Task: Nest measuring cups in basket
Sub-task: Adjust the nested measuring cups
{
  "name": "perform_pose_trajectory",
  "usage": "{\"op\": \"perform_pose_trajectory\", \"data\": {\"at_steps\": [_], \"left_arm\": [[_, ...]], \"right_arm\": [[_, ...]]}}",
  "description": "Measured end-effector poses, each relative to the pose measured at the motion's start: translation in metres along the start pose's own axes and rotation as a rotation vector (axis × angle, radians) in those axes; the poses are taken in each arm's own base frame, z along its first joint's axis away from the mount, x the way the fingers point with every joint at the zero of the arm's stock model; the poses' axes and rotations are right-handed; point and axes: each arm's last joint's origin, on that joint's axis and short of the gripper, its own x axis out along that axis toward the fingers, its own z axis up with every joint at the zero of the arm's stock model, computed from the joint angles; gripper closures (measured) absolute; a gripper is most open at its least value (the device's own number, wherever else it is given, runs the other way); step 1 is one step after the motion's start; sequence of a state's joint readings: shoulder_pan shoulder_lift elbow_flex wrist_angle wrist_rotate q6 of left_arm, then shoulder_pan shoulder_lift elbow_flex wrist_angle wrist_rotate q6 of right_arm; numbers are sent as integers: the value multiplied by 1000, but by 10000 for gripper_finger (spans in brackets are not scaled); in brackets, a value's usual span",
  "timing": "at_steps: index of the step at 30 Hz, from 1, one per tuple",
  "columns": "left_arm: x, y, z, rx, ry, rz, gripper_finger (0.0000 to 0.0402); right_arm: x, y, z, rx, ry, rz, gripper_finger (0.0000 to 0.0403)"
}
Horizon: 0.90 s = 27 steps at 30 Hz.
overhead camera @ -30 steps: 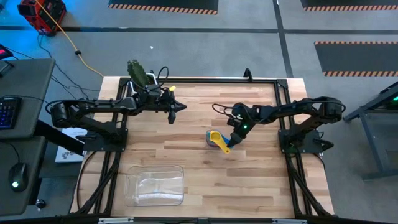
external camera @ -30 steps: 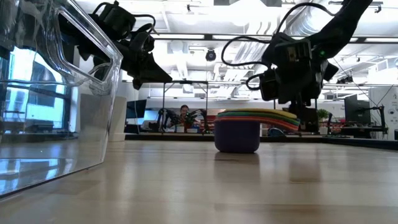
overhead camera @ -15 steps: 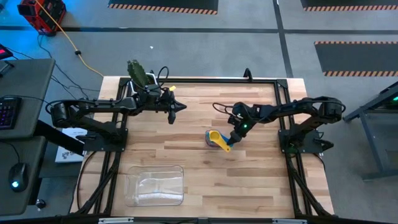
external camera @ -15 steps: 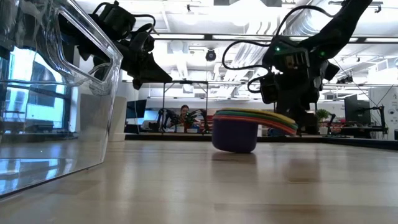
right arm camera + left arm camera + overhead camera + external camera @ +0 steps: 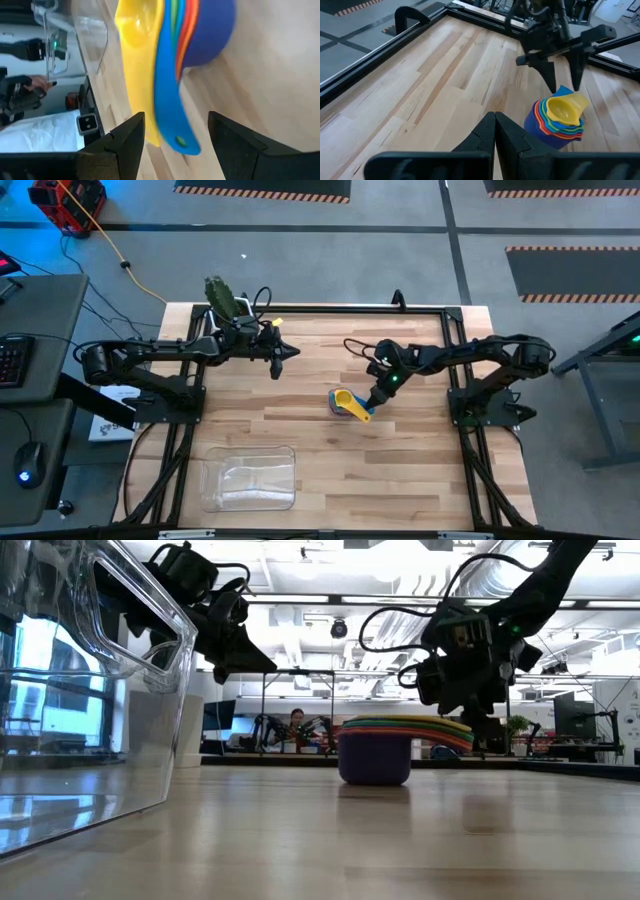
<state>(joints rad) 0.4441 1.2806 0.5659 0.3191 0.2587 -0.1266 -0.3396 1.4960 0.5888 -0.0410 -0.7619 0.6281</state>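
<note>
Right now the measuring cups' (image 5: 346,403) handles lie between the right gripper's (image 5: 374,401) parted fingers.

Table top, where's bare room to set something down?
Bare wood runs between the basket and the nested measuring cups, and across the near right corner of the table. It is crowded at the cups, where the open right gripper straddles the handles.

I see smooth, glossy plastic on the nested measuring cups (image 5: 559,118) between the right gripper (image 5: 563,82) fingers, which look matt black. The table (image 5: 300,400) beneath them is pale wood planks with a satin sheen. Well away from both grippers, the basket (image 5: 250,477) is clear, shiny plastic. The left gripper (image 5: 495,131) fingers look matt dark plastic.
</note>
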Motion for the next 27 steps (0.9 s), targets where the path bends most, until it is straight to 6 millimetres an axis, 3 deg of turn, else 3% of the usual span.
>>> {"op": "perform_pose_trajectory", "data": {"at_steps": [11, 17, 23, 27], "left_arm": [[0, 0, 0, 16, 0, 1, 402], [1, -1, 2, 7, 3, -4, 401], [3, -20, 39, 70, 22, -47, 401], [7, -44, 63, 158, 162, -72, 401]], "right_arm": [[-14, -11, 9, 3, -40, 27, 190], [-24, -19, 15, 40, -94, 4, 120], [-50, -11, 19, 30, -233, -19, 24], [-67, 1, 15, 16, -405, -172, 6]]}}
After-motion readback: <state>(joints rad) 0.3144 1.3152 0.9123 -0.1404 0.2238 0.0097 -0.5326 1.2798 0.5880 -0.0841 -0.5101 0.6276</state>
